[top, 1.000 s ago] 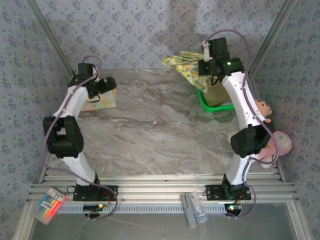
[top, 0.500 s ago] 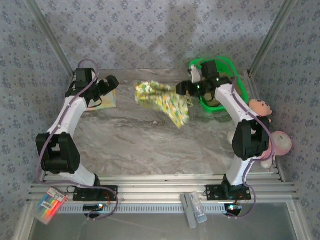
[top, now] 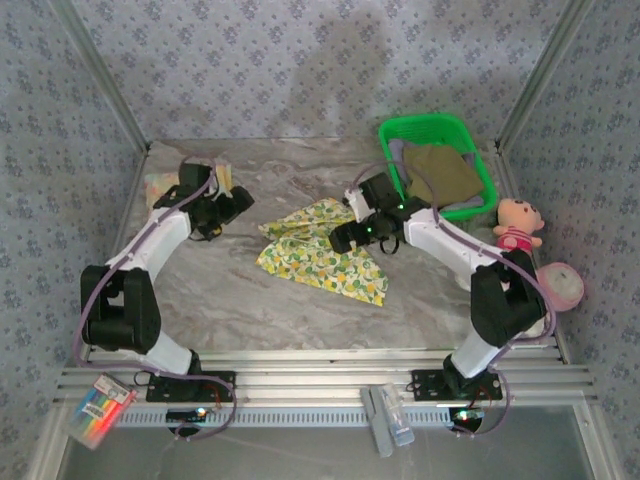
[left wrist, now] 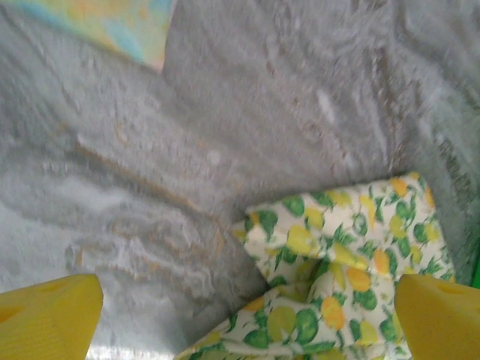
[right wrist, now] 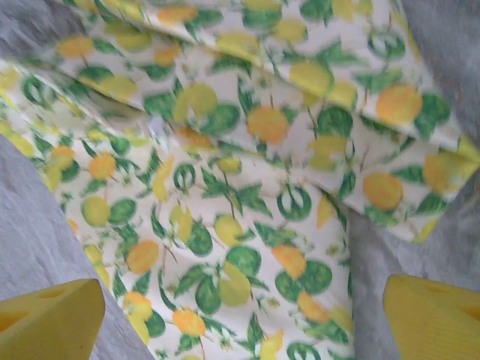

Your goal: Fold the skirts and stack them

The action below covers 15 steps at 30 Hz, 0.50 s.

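Observation:
The yellow-green fruit-print skirt (top: 322,256) lies crumpled on the marble table (top: 240,300), loose from both grippers. My right gripper (top: 345,238) hovers open over its upper right part. In the right wrist view the print (right wrist: 240,210) spreads beneath the open gripper (right wrist: 244,315). My left gripper (top: 235,203) stands open just left of the skirt. Its wrist view has the skirt's edge (left wrist: 345,255) under the gripper (left wrist: 247,315). A pastel floral skirt (top: 158,185) (left wrist: 97,22) lies far left. An olive skirt (top: 442,172) and a grey-lavender one (top: 396,150) sit in the basket.
The green basket (top: 485,200) stands at the back right. Two pink plush toys (top: 518,220) (top: 560,285) rest along the right edge. A pack of markers (top: 98,410) and a small tube (top: 385,420) lie on the near rail.
My right arm swung the fruit-print skirt from above the basket down to the table's middle and let it go, opening its jaws. My left arm reached in toward the skirt.

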Tool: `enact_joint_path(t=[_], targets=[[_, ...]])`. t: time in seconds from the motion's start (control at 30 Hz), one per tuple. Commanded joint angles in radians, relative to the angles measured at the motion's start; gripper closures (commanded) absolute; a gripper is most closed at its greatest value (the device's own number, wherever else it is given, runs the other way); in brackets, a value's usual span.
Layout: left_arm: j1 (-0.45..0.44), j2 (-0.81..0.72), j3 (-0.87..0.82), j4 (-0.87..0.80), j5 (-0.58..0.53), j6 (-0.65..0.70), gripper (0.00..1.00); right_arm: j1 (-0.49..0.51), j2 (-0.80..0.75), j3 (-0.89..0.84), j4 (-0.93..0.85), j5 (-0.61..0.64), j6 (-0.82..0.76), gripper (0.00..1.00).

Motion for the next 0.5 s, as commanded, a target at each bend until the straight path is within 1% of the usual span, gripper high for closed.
enact_joint_path(t=[0.0, 0.07, 0.1, 0.17, 0.23, 0.3, 0.37, 0.4, 0.47], targets=[[-0.038, -0.058, -0.047, -0.067, -0.045, -0.084, 0.00, -0.012, -0.083, -0.136, -0.066, 0.099, 0.107, 0.03], [-0.054, -0.074, -0.087, -0.056, -0.039, -0.091, 0.00, -0.006, -0.147, -0.236, 0.005, 0.077, 0.163, 0.03], [-0.061, -0.077, -0.106, -0.036, -0.021, -0.088, 0.00, -0.008, -0.162, -0.272, 0.014, 0.049, 0.225, 0.03], [-0.072, -0.073, -0.133, 0.011, 0.050, -0.064, 0.00, -0.018, -0.162, -0.307, 0.005, 0.011, 0.267, 0.03], [-0.101, -0.054, -0.129, 0.037, 0.100, 0.001, 0.00, -0.027, -0.158, -0.336, 0.038, -0.013, 0.335, 0.03], [-0.144, -0.029, -0.102, 0.007, 0.066, 0.089, 0.00, -0.054, -0.157, -0.358, 0.126, -0.053, 0.371, 0.02], [-0.184, -0.006, -0.078, -0.024, 0.035, 0.183, 0.00, -0.107, -0.147, -0.359, 0.219, -0.116, 0.397, 0.02], [-0.204, 0.002, -0.073, -0.039, 0.002, 0.223, 0.00, -0.130, -0.139, -0.356, 0.253, -0.139, 0.409, 0.02], [-0.223, 0.006, -0.087, -0.045, -0.020, 0.276, 0.00, -0.165, -0.116, -0.340, 0.291, -0.155, 0.414, 0.01]])
